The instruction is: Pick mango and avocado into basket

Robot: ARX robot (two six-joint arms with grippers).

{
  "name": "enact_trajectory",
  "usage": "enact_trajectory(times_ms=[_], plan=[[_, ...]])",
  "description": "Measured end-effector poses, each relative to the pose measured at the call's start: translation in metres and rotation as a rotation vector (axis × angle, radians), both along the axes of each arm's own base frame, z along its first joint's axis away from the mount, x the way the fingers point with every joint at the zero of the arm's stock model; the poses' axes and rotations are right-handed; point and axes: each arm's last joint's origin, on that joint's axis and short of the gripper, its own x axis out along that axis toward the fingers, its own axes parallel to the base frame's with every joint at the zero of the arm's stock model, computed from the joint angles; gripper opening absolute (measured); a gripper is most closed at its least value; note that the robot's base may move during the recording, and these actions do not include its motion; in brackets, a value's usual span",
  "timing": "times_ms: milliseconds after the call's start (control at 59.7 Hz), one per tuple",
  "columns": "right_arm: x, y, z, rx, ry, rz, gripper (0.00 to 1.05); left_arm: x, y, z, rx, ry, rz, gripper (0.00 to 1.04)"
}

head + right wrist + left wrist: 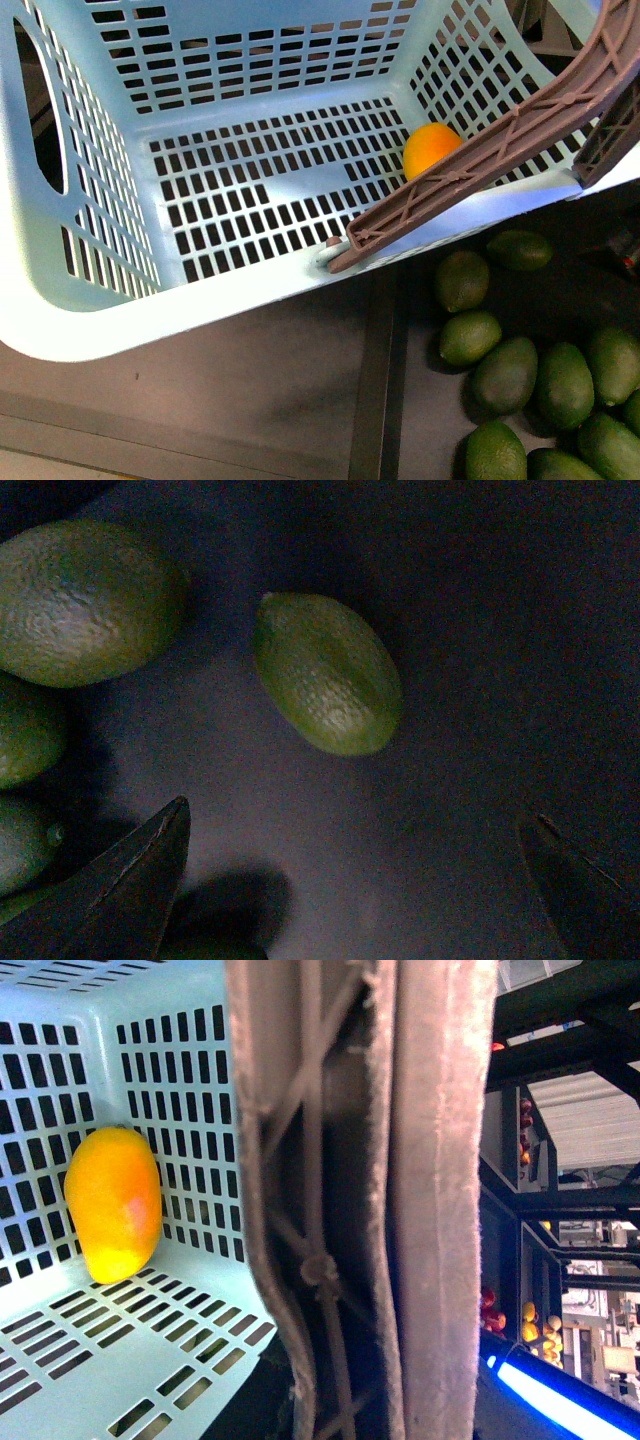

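Spread wide and holding nothing, the right gripper (350, 900) hung over the dark surface, touching no fruit. Just ahead of its gap lay one avocado (328, 673), apart from the other avocados (85, 615), its long axis slanted across the line between the fingertips; a wrist turn looked needed. Further off, the mango (430, 148) sat in the basket (250, 290). Of the left gripper I saw a finger at the basket.
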Motion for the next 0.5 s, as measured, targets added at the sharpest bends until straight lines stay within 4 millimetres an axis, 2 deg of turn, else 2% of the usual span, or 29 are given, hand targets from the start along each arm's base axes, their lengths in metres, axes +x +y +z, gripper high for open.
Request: enact_trajectory(times_ms=[251, 502], plan=[[0.025, 0.004, -0.017, -0.030, 0.088, 0.165, 0.96, 0.000, 0.000, 0.000, -0.004, 0.003, -0.007, 0.16], [0.046, 0.008, -0.038, -0.073, 0.096, 0.265, 0.96, 0.000, 0.000, 0.000, -0.005, 0.003, -0.010, 0.16]])
